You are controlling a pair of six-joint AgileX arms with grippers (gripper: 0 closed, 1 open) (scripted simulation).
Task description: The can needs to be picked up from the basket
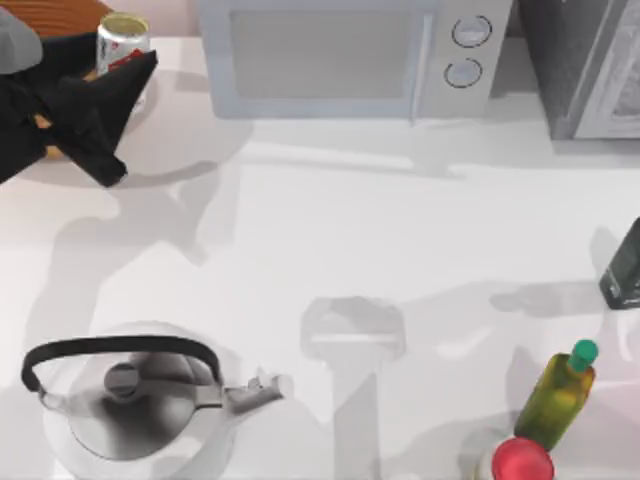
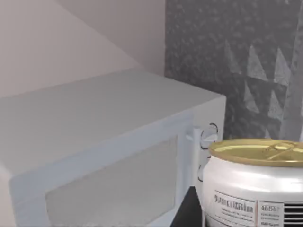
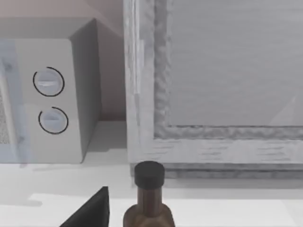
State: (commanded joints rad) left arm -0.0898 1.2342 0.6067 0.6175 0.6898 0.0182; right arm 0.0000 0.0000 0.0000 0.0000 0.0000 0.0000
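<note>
Overhead top view; both wrist views low, level, facing the shared microwave (image 1: 345,55) at the table's far edge

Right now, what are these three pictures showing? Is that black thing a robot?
Yes, it's a robot with two arms at a table. Each arm ends in a two-finger pincher called an end effector. One picture comes from a camera above the table, and the other two come from little cameras on the arms' wrists. On the table are a microwave, a kettle, a yellow-green bottle and a red-topped thing. At the top view's far left, the left end effector seems to hold the can over the basket. The left wrist camera sees that can up close. The right end effector hangs at the table's right edge.
</note>
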